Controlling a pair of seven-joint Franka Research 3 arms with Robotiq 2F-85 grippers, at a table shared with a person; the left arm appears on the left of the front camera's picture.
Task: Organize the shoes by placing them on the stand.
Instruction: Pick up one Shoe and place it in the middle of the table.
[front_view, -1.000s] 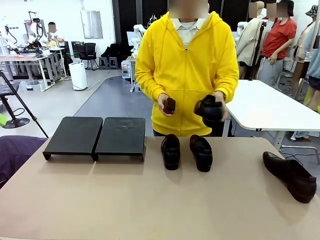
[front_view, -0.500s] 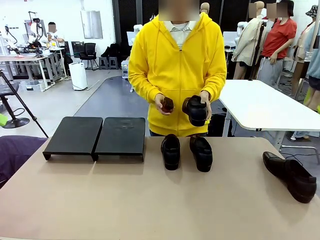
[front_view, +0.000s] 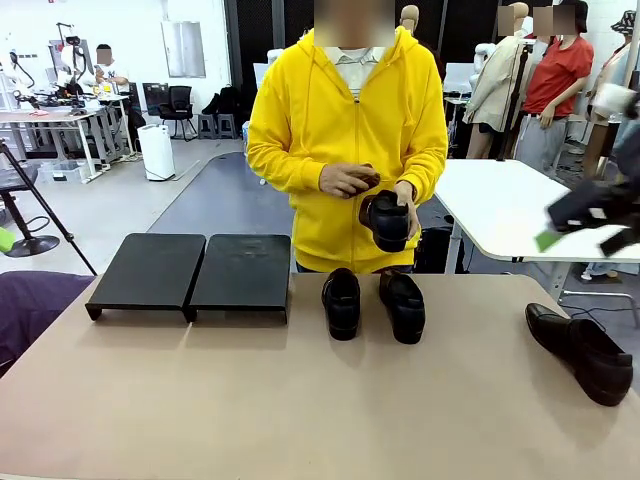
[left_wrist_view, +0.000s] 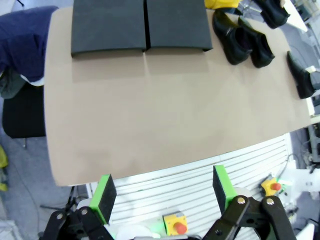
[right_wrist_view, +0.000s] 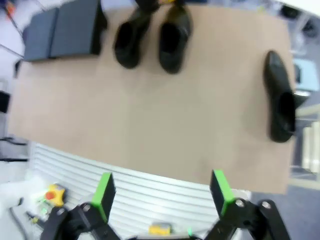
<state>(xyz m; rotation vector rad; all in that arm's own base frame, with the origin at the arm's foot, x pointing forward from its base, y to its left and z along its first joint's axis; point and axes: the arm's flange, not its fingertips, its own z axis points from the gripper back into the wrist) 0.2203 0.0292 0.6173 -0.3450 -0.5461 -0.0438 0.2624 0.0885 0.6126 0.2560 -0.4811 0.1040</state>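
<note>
— How do our jaws stand?

— Both sets are spread wide and hold nothing. Our left gripper hangs high above our own edge of the table, and our right gripper does the same over its right half.

— And the shoes?

— None is on the stand, which sits bare at the far left. Two shoes stand side by side at the far middle, the shoe nearest the stand and its twin. A lone shoe lies well apart at the right edge. The person across from us holds the fourth shoe at waist height.

— How will they handle?

— We judge them fairly light but awkward. The leather is glossy, so our pads may slip on the rounded toe. The upper looks soft enough to dent, while the sole and heel look stiff.

— So where do we take hold?

— We'd pinch one wall of the opening near the heel, one finger inside and one outside. Failing that, we'd squeeze the narrow waist from both sides. The lone shoe suits our right gripper. The panels slope, so we expect a glossy sole could slide if released too early.
</note>
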